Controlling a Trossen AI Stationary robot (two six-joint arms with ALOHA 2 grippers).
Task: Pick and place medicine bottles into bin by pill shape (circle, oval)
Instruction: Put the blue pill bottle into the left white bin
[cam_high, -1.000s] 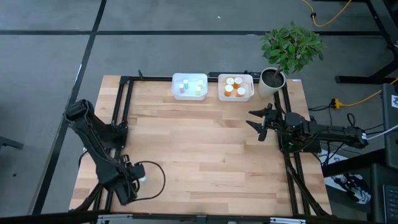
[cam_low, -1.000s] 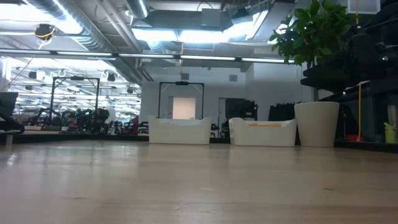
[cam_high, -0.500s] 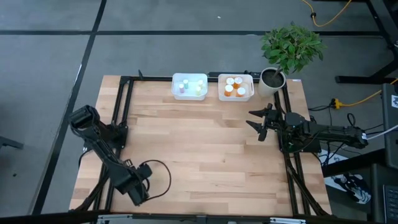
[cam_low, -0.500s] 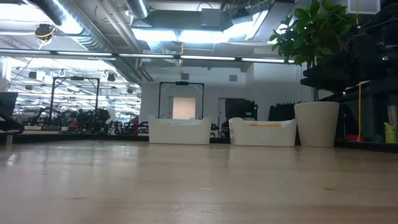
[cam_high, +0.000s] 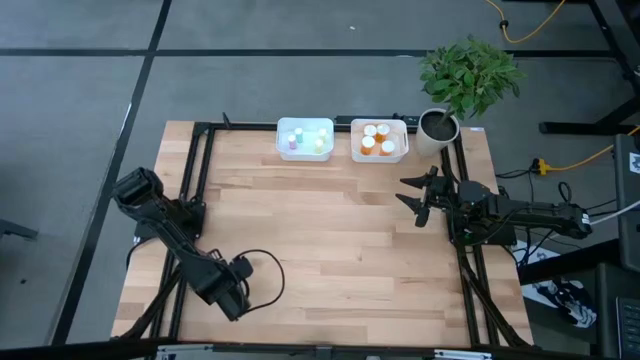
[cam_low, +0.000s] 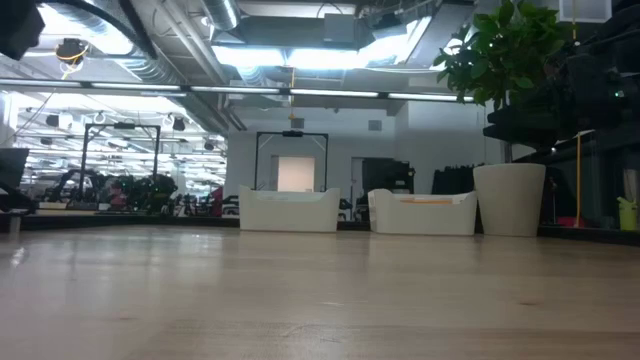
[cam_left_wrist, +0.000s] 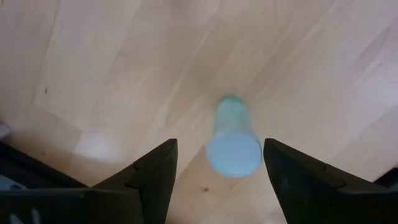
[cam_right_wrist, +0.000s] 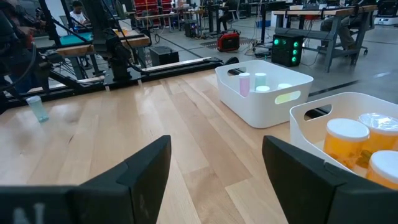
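The left hand (cam_left_wrist: 214, 168) hangs part open over a pale green vial (cam_left_wrist: 232, 140) standing on the desk (cam_high: 340, 240). It should descend straight, centre the vial between the fingers, then close gently.

A robotics lab or workshop: exposed ceiling ducts (cam_low: 150, 40) at the low view's upper left, rows of metal test rigs (cam_low: 120, 165) at its left, workbenches (cam_right_wrist: 323, 15) at upper right of the right wrist view.

Orange bottles (cam_high: 377, 139) with white caps; pale green vial (cam_left_wrist: 233, 138); white bins (cam_high: 305, 139).
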